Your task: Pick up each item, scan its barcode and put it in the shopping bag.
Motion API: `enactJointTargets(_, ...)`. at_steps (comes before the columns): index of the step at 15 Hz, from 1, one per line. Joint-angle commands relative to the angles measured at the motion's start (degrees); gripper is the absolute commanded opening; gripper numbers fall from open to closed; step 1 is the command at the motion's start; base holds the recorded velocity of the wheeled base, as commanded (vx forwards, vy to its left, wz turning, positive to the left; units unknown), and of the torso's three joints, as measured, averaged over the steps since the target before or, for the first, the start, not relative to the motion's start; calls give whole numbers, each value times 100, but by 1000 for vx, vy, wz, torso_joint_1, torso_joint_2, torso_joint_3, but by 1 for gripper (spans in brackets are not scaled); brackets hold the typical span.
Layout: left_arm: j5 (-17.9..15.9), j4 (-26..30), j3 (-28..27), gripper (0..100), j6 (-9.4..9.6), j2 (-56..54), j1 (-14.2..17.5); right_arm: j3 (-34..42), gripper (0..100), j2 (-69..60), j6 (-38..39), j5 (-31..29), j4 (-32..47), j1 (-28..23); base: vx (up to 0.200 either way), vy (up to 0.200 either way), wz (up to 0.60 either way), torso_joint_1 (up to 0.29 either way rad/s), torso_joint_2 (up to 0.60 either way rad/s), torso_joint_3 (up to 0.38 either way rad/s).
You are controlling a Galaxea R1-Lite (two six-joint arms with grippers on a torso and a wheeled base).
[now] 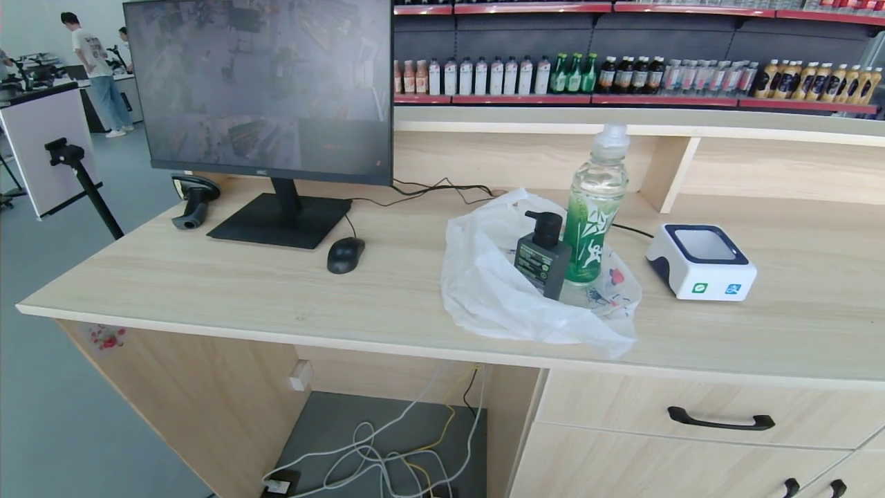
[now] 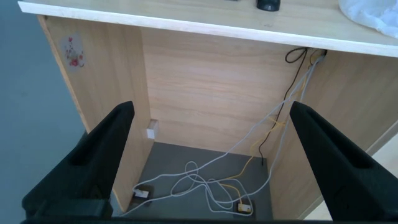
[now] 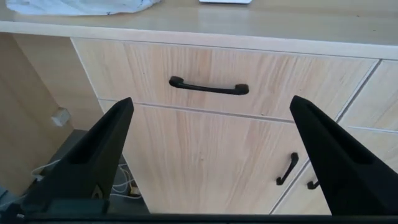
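A tall green-labelled drink bottle (image 1: 593, 207) and a dark pump dispenser bottle (image 1: 543, 256) stand upright on the crumpled white shopping bag (image 1: 498, 290) in the middle of the wooden counter (image 1: 276, 290). To their right sits a white barcode scanner (image 1: 700, 261) with a dark window on top. My left gripper (image 2: 211, 155) hangs open below the counter edge, facing the knee space and its cables. My right gripper (image 3: 211, 155) is open too, low in front of the drawer with the black handle (image 3: 208, 86). Nothing is between either pair of fingers.
A monitor (image 1: 259, 90) on a black stand, a mouse (image 1: 345, 254) and a handheld scanner (image 1: 193, 200) occupy the counter's left. Cables (image 1: 387, 449) lie on the floor under the desk. Shelves of bottles (image 1: 622, 72) stand behind. A raised wooden ledge (image 1: 691, 159) backs the counter.
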Motion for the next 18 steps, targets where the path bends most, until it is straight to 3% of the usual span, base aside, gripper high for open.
enactJointTargets(1, 1, -4, 0, 100, 1, -2, 1, -6, 100, 2, 27, 1, -1, -2, 0, 0, 0, 0, 0, 0)
enactJointTargets(5, 1, -4, 0, 100, -8, -2, 1, -6, 100, 2, 80, 1, -1, 24, 0, 0, -600, 1, -1, 4)
enactJointTargets(7, 1, 4, 0, 100, 1, -2, 1, -6, 100, 2, 71, 1, -1, 24, 0, -200, -600, -2, 5, 2)
enactJointTargets(18, 1, 4, 0, 100, 1, -2, 1, -6, 100, 2, 80, 10, -1, 24, 0, -200, 0, 6, 3, 2)
